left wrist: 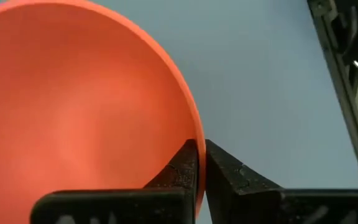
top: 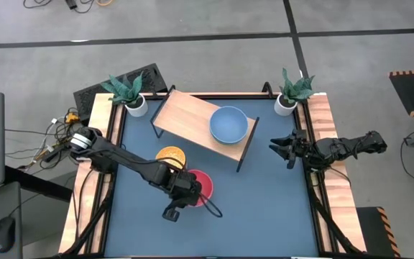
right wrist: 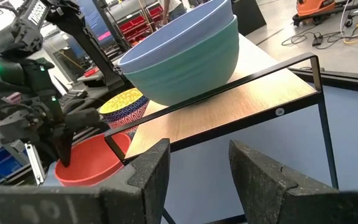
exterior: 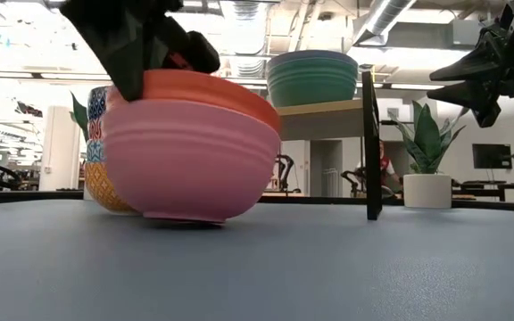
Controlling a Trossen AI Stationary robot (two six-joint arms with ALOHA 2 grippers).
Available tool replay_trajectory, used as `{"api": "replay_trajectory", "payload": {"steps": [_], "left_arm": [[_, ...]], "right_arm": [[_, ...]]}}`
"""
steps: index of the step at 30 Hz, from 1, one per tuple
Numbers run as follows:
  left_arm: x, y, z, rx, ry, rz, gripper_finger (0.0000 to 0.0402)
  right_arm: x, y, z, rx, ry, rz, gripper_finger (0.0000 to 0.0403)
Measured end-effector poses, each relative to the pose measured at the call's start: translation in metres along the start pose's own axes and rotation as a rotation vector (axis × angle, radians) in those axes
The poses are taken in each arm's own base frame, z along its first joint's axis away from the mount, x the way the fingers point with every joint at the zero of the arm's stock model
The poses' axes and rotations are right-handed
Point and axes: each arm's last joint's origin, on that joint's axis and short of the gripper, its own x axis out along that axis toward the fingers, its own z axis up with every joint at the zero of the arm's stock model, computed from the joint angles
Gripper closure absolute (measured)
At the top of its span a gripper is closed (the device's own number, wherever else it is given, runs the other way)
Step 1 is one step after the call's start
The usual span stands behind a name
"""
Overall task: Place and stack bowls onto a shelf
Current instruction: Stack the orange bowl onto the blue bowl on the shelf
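A red-pink bowl (top: 201, 184) sits on the blue table, just near of the shelf (top: 189, 115). In the low view it looks nested in a pink bowl (exterior: 186, 160) whose foot is on the table. My left gripper (left wrist: 201, 149) is shut on the red-pink bowl's rim. A blue-grey bowl (top: 228, 124) rests nested in a green bowl (right wrist: 191, 71) on the right half of the shelf. A yellow patterned bowl (top: 169, 154) stands on the table by the shelf's near edge. My right gripper (top: 277, 147) hangs open in the air, right of the shelf. My left gripper pinches the red-pink bowl's rim (left wrist: 196, 134) on the bowl's near-left side, one finger (left wrist: 182, 171) inside the bowl and the other (left wrist: 232, 174) outside. It comes slanting down from the table's left. The bowl stays low, over the pink bowl on the table.
Two small white pots with green plants (top: 131, 97) (top: 290, 95) stand at the table's far corners. Wooden side rails (top: 329, 144) run along both sides. The shelf's left half is bare board. Open blue table (top: 264, 208) lies near and right of the bowls.
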Motion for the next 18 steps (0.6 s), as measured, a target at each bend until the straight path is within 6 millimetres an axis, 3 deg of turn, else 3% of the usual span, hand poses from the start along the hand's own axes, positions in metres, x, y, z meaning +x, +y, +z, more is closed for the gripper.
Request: {"api": "replay_trajectory", "payload": {"steps": [11, 18], "left_arm": [[-0.056, -0.005, 0.036, 0.088, -0.086, 0.079, 0.0401], [-0.119, -0.006, 0.051, 0.078, -0.095, 0.166, 0.0401]], "right_arm": [[0.000, 0.000, 0.000, 0.001, 0.000, 0.000, 0.0212], [0.000, 0.000, 0.000, 0.001, 0.000, 0.000, 0.0212]]}}
